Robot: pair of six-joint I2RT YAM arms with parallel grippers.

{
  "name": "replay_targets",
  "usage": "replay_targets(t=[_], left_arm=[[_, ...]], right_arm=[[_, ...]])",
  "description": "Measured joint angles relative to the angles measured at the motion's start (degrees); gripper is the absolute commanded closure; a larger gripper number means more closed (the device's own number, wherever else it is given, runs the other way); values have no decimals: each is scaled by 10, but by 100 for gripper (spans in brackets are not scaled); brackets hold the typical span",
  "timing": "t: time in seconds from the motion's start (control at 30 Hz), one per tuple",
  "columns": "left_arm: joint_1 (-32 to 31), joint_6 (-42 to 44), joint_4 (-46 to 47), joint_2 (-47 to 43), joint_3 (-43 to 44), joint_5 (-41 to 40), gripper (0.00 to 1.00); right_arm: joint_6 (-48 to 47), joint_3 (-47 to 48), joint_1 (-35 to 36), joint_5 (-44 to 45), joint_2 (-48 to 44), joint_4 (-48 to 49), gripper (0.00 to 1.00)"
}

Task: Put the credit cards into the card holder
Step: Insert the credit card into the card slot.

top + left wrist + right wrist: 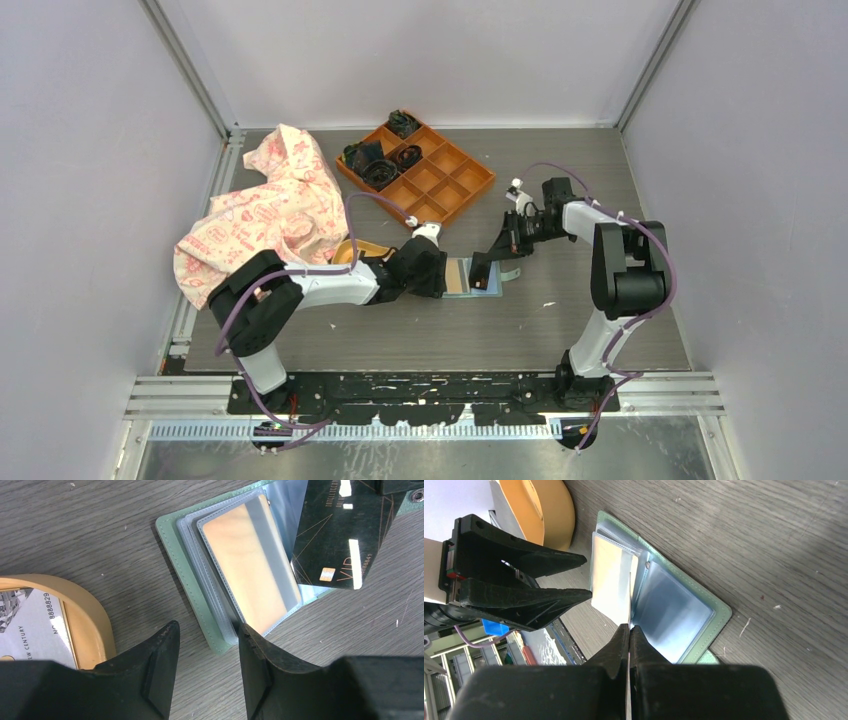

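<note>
Left claw [207,645] half open and empty, tips just beside the near edge of the card holder [172,550], lying open on the table [75,530], my right claw [629,629] pinched shut on the black card [340,535] tilted over its sleeves, pale card [35,625] in the yellow dish [95,615].

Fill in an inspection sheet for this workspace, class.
Surface: grey wood-grain table, few pale specks.
Job's things: card holder lying open; black card over it; pale card in yellow dish.
Clutter: orange tray holding black items; patterned cloth.
Grippers: left gripper open beside the holder; right gripper shut on black card.
Cables: purple cables looping above the table.
Surroundings: plain pale walls.
</note>
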Motion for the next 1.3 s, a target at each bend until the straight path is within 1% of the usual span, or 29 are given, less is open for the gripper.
replay_targets(t=[0.27,0.6,1.3], left_arm=[[1,5,0,0,0,0,53],[1,5,-1,0,0,0,52],[8,5,0,0,0,10,52]], right_arm=[[-3,0,-7,0,-21,-9,100],[-4,0,-7,-1,-22,-12,100],[5,0,3,-8,23,-6,100]])
